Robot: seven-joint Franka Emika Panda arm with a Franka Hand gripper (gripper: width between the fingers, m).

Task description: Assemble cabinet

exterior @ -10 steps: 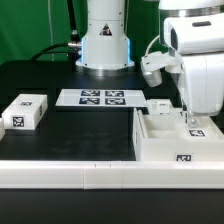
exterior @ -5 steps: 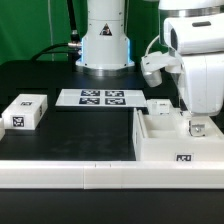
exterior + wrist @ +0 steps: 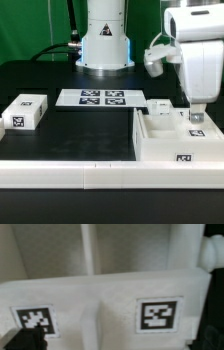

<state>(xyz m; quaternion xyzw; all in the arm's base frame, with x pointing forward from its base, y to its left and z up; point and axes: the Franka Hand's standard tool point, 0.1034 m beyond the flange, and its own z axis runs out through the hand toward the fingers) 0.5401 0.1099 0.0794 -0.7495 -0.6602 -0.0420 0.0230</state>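
Observation:
The cabinet [image 3: 165,140], a big white thick-walled box with a tag on its front, stands on the exterior view's right. A flat white tagged panel with a raised handle covers its right part. My gripper [image 3: 196,111] hangs just above that panel, open, with nothing between its fingers. In the wrist view the white face of that panel [image 3: 100,303] fills the picture close up, with one tag [image 3: 160,314] and a second tag [image 3: 38,319] on it. My gripper [image 3: 120,343] shows there only as dark fingertips [image 3: 24,340] far apart at the picture's edges.
A loose white tagged block [image 3: 25,110] lies on the exterior view's left. The marker board [image 3: 100,97] lies flat before the robot base [image 3: 105,45]. A small white piece [image 3: 160,104] sits behind the cabinet. A long white ledge [image 3: 70,176] runs along the front.
The jaws have opened wide and let go of the handle of the tagged panel, which stays on the cabinet. The arm has risen a little since.

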